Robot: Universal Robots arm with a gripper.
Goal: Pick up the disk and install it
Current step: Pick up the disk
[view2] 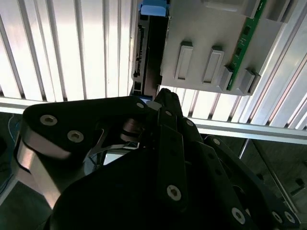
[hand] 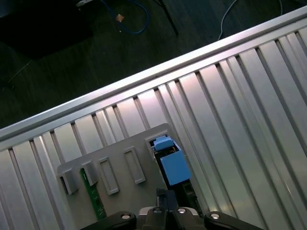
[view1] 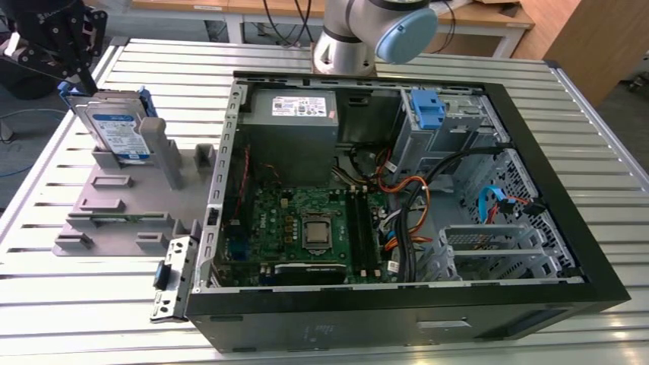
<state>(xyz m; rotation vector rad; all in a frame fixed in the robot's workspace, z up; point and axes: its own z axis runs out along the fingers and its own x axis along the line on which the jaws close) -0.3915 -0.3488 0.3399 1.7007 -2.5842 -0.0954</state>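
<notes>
Gripper (view1: 77, 80), black and built of bolted links, hangs at 10 o'clock in the exterior view, directly over the upper edge of the disk (view1: 118, 131). Whether it is spread, narrowed or clamped cannot be told, nor whether it makes contact. At 9 o'clock of the computer case (view1: 568, 251), outside it, the disk stands on edge in a slot of the grey moulded fixture (view1: 112, 205). Upright storage probably presents a narrow edge for a grasp from above. Its body is flat silver metal with a white-and-blue label, framed by a blue plastic caddy. With its panel off, the case lies on its side, likely to expose the interior from above. Both rest on a ribbed aluminium table (view1: 61, 304).
</notes>
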